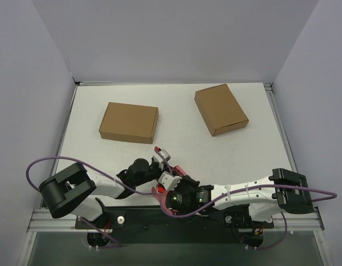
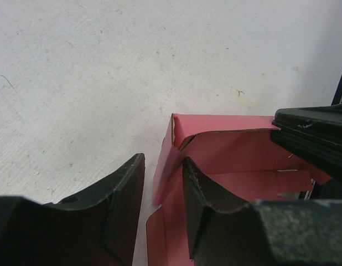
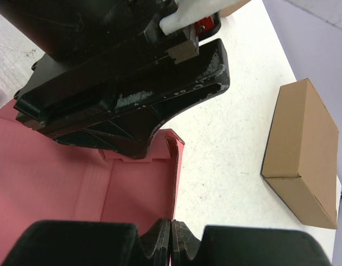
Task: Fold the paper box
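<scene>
The pink paper box [image 1: 179,170] sits partly folded near the table's front edge, mostly hidden under both grippers. In the left wrist view the box [image 2: 232,155] stands open with raised walls. My left gripper [image 2: 162,166] is open and straddles one side wall, with one finger outside and one inside the box. In the right wrist view my right gripper [image 3: 171,226] is shut on the top edge of another wall of the box [image 3: 132,188]. The left gripper [image 3: 121,100] hangs just above the far end of the box. Seen from above, the left gripper [image 1: 162,158] and right gripper [image 1: 170,182] are close together.
Two larger brown cardboard boxes lie farther back, one left of centre [image 1: 129,122] and one at the right [image 1: 221,109]. The right one also shows in the right wrist view [image 3: 304,149]. White walls enclose the table.
</scene>
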`<state>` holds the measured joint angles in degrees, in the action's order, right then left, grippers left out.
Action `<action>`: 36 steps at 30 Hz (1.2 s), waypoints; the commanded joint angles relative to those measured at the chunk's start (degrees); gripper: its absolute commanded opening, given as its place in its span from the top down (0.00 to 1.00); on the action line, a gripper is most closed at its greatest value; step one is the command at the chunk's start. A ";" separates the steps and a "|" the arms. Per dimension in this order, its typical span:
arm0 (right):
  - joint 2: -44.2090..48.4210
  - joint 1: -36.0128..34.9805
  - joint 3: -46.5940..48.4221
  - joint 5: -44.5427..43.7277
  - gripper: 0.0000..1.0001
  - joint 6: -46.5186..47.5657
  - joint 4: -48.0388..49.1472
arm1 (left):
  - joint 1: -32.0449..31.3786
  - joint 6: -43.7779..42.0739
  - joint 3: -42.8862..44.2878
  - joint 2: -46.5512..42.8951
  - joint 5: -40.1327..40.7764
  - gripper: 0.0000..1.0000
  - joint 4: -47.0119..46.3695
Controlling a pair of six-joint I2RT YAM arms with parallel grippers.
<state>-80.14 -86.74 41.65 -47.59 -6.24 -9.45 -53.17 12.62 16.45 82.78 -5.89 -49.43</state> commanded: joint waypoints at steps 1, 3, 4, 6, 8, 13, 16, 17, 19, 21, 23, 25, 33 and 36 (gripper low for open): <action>1.56 -0.71 -0.34 -1.19 1.00 -0.97 -2.76 | 0.17 -0.76 -0.28 -1.75 2.02 0.57 -1.20; 1.56 -0.71 -0.25 -1.27 1.00 -0.97 -2.76 | 0.17 -0.93 -0.10 -1.49 1.50 0.57 -1.20; 1.56 -0.80 -0.34 -1.27 1.00 -1.05 -2.85 | 0.08 -1.02 -0.01 -1.22 1.32 0.57 -1.28; 1.48 -0.80 -0.25 -1.27 1.00 -0.97 -2.85 | 0.17 -1.11 0.43 -0.61 0.71 0.64 -1.37; 1.39 -0.80 -0.25 -1.27 1.00 -1.05 -2.85 | 0.08 -1.11 0.60 -0.17 0.27 0.68 -1.72; 1.21 -0.89 -0.16 -1.27 1.00 -0.97 -2.85 | -0.53 -1.20 1.66 1.41 1.23 0.81 -2.16; 1.12 -1.15 -0.16 -1.54 1.00 -1.67 -3.03 | -2.11 -1.02 2.27 2.29 5.44 0.88 -1.46; 1.12 -1.41 -0.16 -1.54 1.00 -1.84 -3.20 | -2.81 -0.93 2.36 2.38 9.54 0.90 -0.85; 1.04 -1.76 0.10 -1.62 1.00 -2.55 -3.55 | -4.30 -0.58 2.62 2.82 13.17 0.94 -0.32; 0.60 -2.20 0.36 -1.80 1.00 -3.34 -3.91 | -4.75 0.81 2.54 3.00 17.90 0.99 0.12; 0.07 -2.64 0.54 -2.24 1.00 -3.69 -4.17 | -5.19 1.52 2.36 3.17 20.29 1.00 0.38; -0.10 -2.82 0.80 -2.33 1.00 -4.21 -4.34 | -5.63 2.14 2.54 3.17 24.16 1.00 1.00; -0.55 -3.17 0.89 -2.33 1.00 -4.92 -4.35 | -6.95 2.76 3.85 3.09 33.48 1.00 6.01; -0.11 -3.17 0.80 -2.24 1.00 -4.92 -4.35 | -7.30 2.23 4.03 2.56 37.17 1.00 7.50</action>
<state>-80.51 -88.23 41.65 -49.95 -9.58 -10.92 -62.15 16.43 19.14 85.10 13.78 -47.33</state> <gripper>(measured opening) 0.044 0.192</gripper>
